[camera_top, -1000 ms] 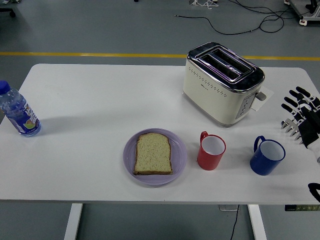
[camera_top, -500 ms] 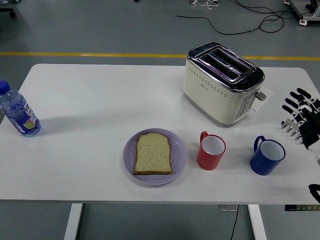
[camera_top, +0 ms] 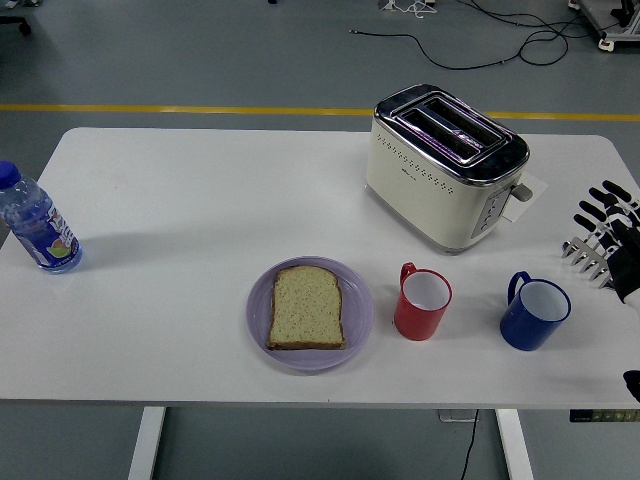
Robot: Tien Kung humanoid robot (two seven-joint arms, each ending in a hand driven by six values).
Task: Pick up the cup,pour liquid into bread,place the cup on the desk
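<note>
Plate: a lilac plate (camera_top: pixel 357 322) sits near the table's front edge, about the middle of its width, carrying one slice of bread (camera_top: pixel 306 308) that lies flat.
Red mug: a red mug (camera_top: pixel 422 303) with a white inside stands upright just right of the plate, close but apart from it, handle turned to the far left.
Blue mug: a blue mug (camera_top: pixel 534 314) with a white inside stands upright further toward the right edge, level with the red one, handle also to the far left.
Right hand: the right hand (camera_top: pixel 604 238) hangs at the table's right edge, beyond and to the right of the blue mug and apart from it; its black fingers (camera_top: pixel 587 207) are spread and hold nothing.
Water bottle: a small bottle (camera_top: pixel 37 224) with a blue cap stands at the left edge.
Toaster: a cream two-slot toaster (camera_top: pixel 440 168) with a chrome top stands toward the far right corner, slots empty.
Table: white surface (camera_top: pixel 200 200), with grey floor, a yellow line and cables beyond the far edge.
</note>
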